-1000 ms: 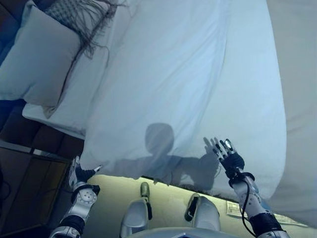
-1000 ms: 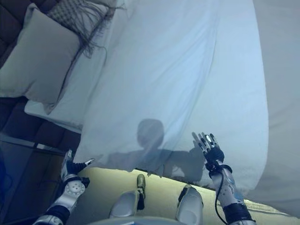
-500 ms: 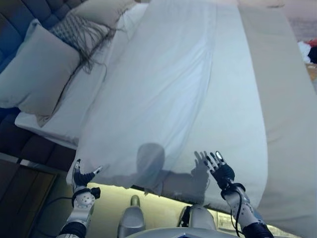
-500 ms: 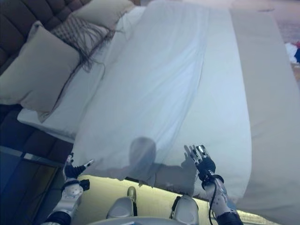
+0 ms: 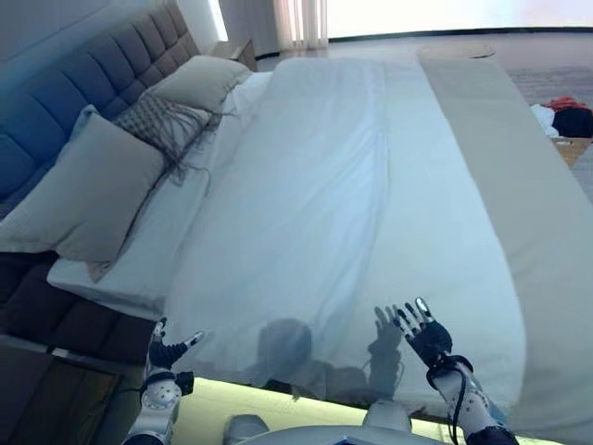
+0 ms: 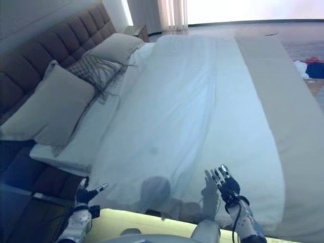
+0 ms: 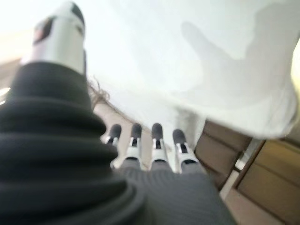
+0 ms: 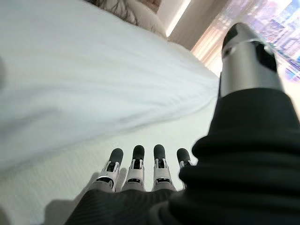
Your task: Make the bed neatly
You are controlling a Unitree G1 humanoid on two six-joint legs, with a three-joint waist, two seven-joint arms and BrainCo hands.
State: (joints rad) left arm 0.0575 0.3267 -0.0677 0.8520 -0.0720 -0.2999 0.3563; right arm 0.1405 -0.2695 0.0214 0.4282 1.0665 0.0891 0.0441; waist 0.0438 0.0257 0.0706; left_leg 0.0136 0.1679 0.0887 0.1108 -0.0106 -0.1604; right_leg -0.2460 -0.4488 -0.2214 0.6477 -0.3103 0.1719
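A white duvet [image 5: 334, 204] lies spread flat over the bed, with a long soft fold down its middle. Its near edge hangs over the bed's side. My right hand [image 5: 426, 334] hovers open just above that near edge, fingers straight and spread, as the fingers [image 8: 136, 164] show in the right wrist view. My left hand [image 5: 165, 353] is open too, low beside the duvet's near left corner, off the bed; its fingers [image 7: 157, 140] point toward the pillow end of the bed. Neither hand holds anything.
Two pale pillows [image 5: 93, 185] [image 5: 199, 82] and a fringed checked cushion [image 5: 167, 125] lean on the padded grey headboard [image 5: 102, 83] at the left. A beige cover [image 5: 519, 185] runs along the bed's right side. Clothes [image 5: 565, 116] lie on the floor at the far right.
The camera has tilted up, so the whole bed, headboard and far floor now show. Both hands stay open by the duvet's near edge, lower in the view.
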